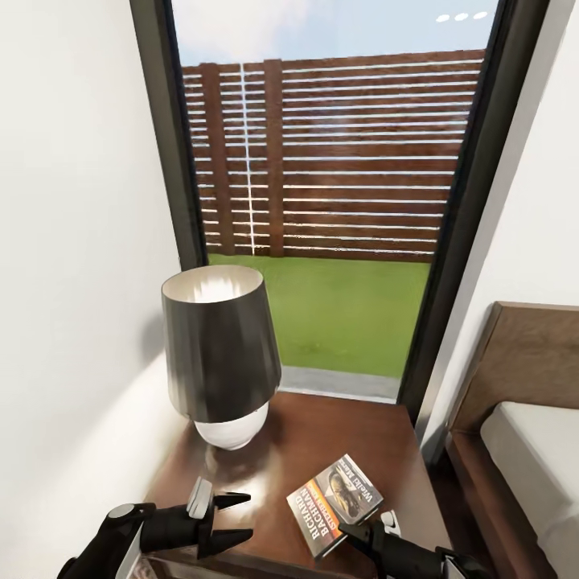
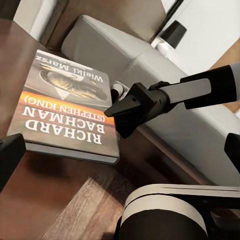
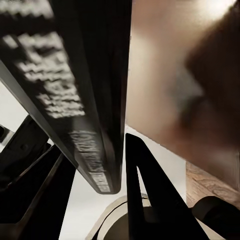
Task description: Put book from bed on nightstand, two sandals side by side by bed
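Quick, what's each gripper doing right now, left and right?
Left gripper: open, empty, above the nightstand.
Right gripper: holding the book above the nightstand; a finger on each side of its edge.

Nightstand [image 1: 322, 434]: reddish-brown glossy wooden top, set against white wall on left, bed [image 1: 531, 450] just beside right edge, window behind far edge.

Lamp [image 1: 219, 354]: dark grey shade, white rounded base, stands on top near far-left corner.

Book [image 1: 334, 503]: held by right gripper above top near front-right corner, cover up, turned askew to edges, white "RICHARD BACHMAN" lettering toward front edge; corner of book at or slightly past front edge.

Bed: off-white mattress on dark wooden base, brown headboard toward window wall; visible part bare.
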You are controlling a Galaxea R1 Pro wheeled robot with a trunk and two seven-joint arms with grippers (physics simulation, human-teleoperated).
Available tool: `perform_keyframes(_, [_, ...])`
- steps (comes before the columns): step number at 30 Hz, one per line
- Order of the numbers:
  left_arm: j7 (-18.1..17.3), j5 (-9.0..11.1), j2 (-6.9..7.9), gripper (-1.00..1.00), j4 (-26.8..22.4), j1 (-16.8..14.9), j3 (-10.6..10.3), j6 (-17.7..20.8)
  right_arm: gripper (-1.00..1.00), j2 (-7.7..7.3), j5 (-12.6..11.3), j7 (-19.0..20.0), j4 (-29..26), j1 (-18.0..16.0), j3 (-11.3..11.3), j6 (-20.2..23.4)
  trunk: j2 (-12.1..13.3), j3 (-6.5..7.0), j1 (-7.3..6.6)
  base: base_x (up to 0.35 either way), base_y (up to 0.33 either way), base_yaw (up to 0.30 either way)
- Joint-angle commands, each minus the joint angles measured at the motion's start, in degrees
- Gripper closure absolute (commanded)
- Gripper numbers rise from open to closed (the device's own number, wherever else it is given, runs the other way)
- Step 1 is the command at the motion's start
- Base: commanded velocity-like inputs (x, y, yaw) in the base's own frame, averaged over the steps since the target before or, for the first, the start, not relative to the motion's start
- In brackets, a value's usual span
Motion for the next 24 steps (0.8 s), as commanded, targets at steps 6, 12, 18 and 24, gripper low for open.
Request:
perform_keyframes(6, [-0.32,-0.34,-0.05,-1.0,-0.05,-0.03,0.15,0.45,1.0,0.01,0.05,0.12,0.0,0.0,-0.28,0.45,-0.02,-0.06,0.01,0.248,0.0,0.0])
perform_keyframes(12, [-0.3,-0.34,-0.05,-1.0,-0.05,-0.03,0.14,0.45,1.0,0.01,0.05,0.11,0.0,-0.06,-0.28,0.46,-0.02,-0.06,0.01,0.059,0.0,0.0])
perform_keyframes(18, [-0.31,-0.34,-0.05,-1.0,-0.05,-0.03,0.14,0.45,1.0,0.01,0.07,0.11,0.0,-0.03,-0.28,0.44,-0.02,-0.06,0.01,0.109,0.0,0.0])
perform_keyframes(24, [-0.32,-0.34,-0.05,-1.0,-0.05,-0.03,0.19,0.45,1.0,0.01,0.07,0.05,0.0,-0.03,-0.28,0.38,-0.02,-0.06,0.01,0.007,0.0,0.0])
